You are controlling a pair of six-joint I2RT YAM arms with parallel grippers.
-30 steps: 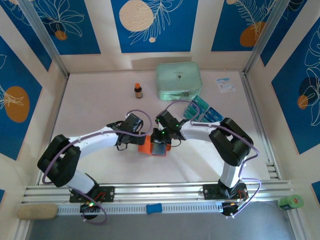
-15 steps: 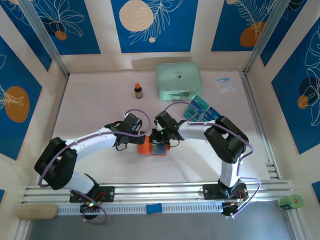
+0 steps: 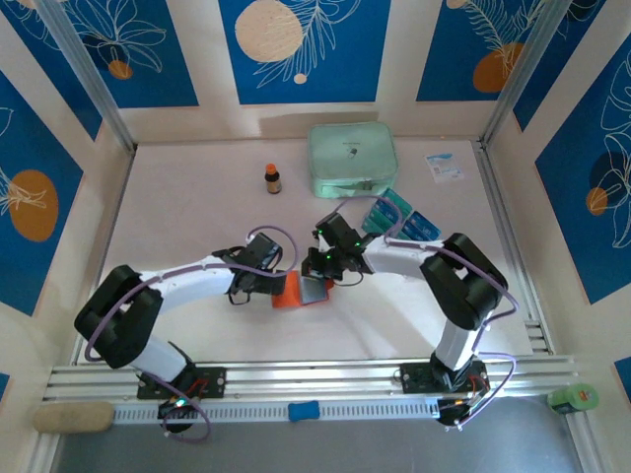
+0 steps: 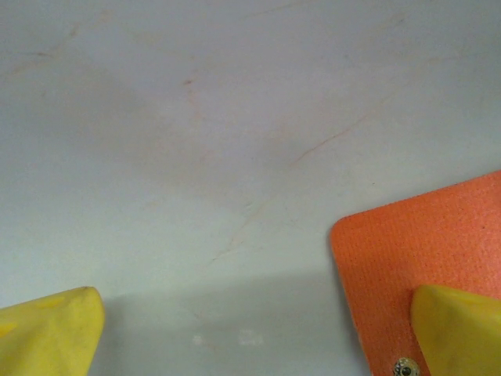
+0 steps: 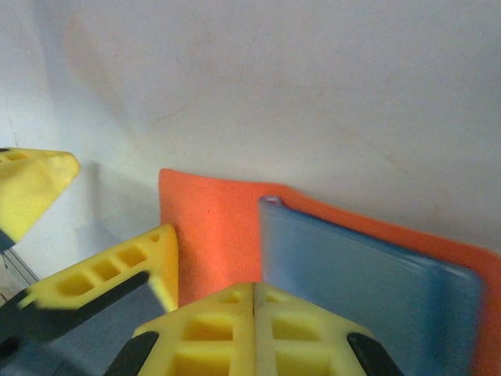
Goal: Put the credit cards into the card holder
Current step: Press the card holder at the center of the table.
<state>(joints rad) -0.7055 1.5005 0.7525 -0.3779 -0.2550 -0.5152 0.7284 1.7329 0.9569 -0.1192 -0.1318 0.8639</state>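
Orange-red and squarish, the small fabric card holder (image 3: 283,294) is lying flat at the middle of the white table (image 3: 187,207), with one teal-blue rectangular credit card (image 5: 368,282) resting on its right part. The right gripper (image 5: 254,309) is pressing its yellow fingers fully together at that card's near edge, while the left gripper (image 4: 254,333) is standing wide apart, one fingertip (image 4: 458,325) over the holder's edge. More teal cards (image 3: 399,217) are lying far right, near the mint-green zip case (image 3: 352,158).

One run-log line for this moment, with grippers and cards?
left gripper: open, one finger over card holder | right gripper: shut, at blue card | blue card: on holder | other cards: outside holder
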